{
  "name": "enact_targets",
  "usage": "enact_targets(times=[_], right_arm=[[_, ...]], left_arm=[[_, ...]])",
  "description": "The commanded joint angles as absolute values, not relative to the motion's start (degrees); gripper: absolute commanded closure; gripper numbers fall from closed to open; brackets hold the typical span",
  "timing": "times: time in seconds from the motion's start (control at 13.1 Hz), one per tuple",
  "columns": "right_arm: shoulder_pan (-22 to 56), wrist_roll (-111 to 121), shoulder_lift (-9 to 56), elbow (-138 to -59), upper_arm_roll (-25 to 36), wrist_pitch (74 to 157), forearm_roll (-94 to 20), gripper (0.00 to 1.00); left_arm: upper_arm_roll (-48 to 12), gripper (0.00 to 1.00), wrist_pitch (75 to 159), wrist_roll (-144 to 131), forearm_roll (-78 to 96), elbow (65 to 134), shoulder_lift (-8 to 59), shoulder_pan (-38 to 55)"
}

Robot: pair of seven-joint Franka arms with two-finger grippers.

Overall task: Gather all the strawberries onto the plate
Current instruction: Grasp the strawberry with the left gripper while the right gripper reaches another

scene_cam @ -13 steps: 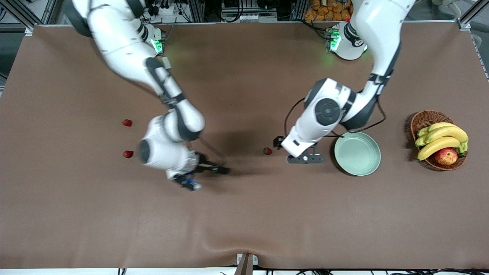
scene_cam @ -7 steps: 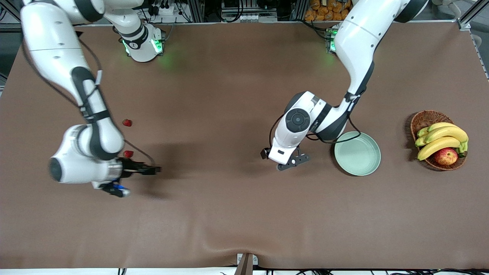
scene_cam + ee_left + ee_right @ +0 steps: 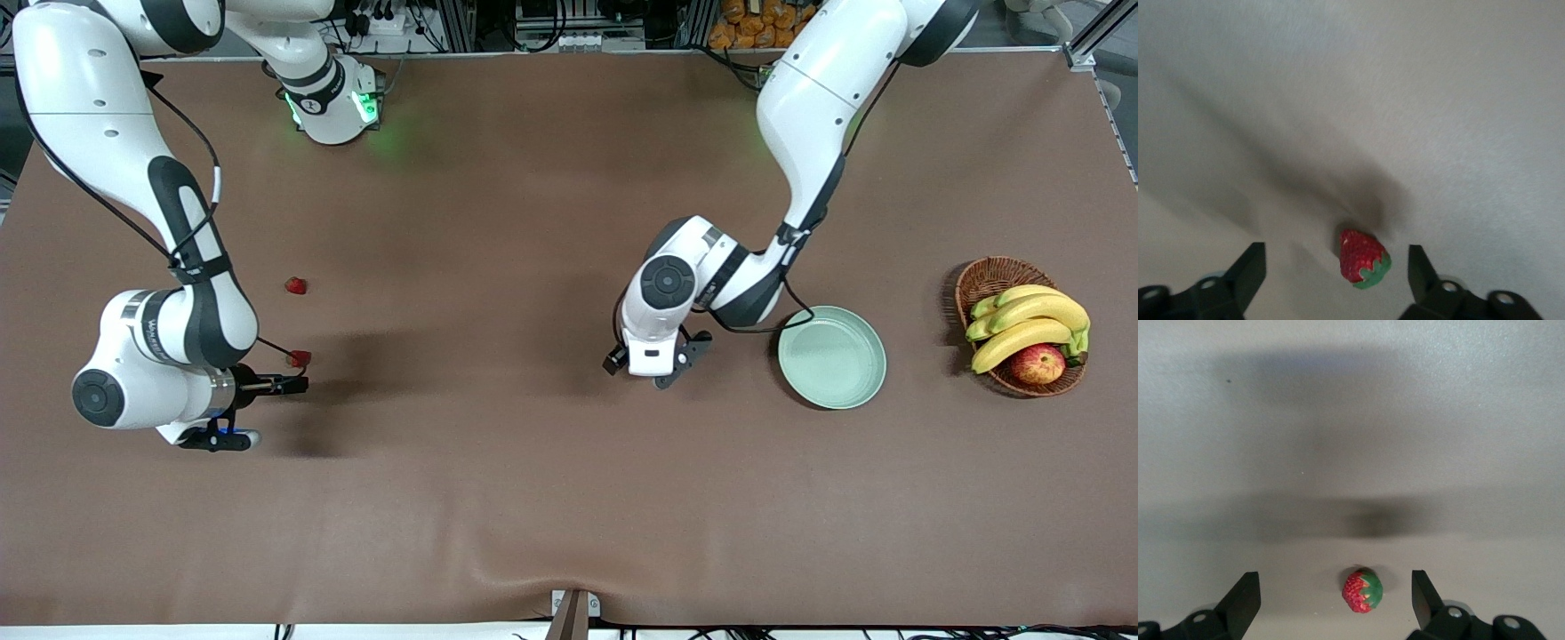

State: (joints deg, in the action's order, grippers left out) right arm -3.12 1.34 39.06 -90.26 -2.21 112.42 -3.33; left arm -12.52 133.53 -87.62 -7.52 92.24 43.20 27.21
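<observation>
There are three strawberries. One (image 3: 1365, 259) lies near the one plate (image 3: 832, 357), toward the right arm's end from it. The other two (image 3: 300, 358) (image 3: 295, 285) lie well apart from the plate, at the right arm's end of the table. On the plate's side toward the left arm's end stands one basket (image 3: 982, 277). It holds one apple (image 3: 1037, 364) and one bunch of bananas (image 3: 1031, 322); I cannot count the single bananas. There are two grippers, the left gripper (image 3: 1337, 252) and the right gripper (image 3: 1336, 577).
</observation>
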Motion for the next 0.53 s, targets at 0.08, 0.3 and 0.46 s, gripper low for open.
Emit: enact_targets(times=[0.08, 0.3, 0.46], right_arm=[[-4.0, 2.1, 38.4, -93.5, -2.3, 112.1, -1.7, 0.07], [-4.0, 2.0, 39.1, -94.7, -2.3, 112.1, -1.7, 0.27], [-4.1, 2.1, 39.2, -95.0, -2.3, 112.1, -1.7, 0.37]], left_arm=[[-11.9, 0.21, 133.9, -93.7, -11.4, 90.6, 45.6, 28.9], [-11.9, 0.38, 134.1, -93.8, -11.3, 90.0, 45.6, 28.8], [-12.0, 0.86, 134.0, -93.8, -11.3, 89.7, 45.5, 28.7]])
